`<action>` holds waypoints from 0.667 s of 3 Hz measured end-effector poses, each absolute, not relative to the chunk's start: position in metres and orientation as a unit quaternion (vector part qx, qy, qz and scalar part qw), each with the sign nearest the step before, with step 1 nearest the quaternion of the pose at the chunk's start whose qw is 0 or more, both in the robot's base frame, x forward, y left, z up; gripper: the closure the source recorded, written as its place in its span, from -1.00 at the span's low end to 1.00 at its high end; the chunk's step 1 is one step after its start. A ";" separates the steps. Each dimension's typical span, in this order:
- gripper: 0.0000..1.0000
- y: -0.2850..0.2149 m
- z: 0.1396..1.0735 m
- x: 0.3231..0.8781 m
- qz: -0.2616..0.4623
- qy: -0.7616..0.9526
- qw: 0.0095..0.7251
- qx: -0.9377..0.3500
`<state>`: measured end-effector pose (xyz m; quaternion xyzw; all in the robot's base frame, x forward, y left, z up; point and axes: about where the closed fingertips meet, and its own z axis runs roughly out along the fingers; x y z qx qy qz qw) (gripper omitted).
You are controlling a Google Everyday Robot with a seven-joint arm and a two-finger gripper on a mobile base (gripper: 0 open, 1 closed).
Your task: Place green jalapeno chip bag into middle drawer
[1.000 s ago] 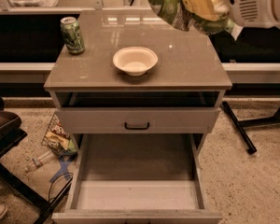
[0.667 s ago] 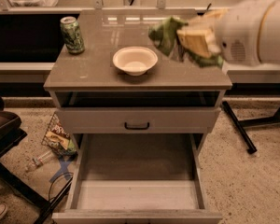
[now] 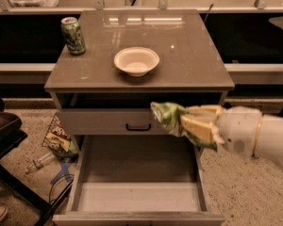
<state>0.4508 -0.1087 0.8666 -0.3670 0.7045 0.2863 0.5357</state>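
The claw [image 3: 192, 123] is clamped on one end of the green chip bag [image 3: 166, 117]. It holds the bag in the air on the right, above the open middle drawer [image 3: 137, 166] and level with the drawer front [image 3: 104, 121] above it. The bag looks light, soft and crinkly, and its foil is probably slippery. A firm pinch on a crumpled end should hold better than squeezing the puffed middle. A bowl [image 3: 137, 60] and a drink can [image 3: 73, 35] stand on the surface [image 3: 193, 55].
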 end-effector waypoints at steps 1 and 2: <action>1.00 -0.113 0.793 0.432 0.326 0.698 0.529 -0.357; 1.00 -0.110 0.731 0.425 0.309 0.711 0.520 -0.359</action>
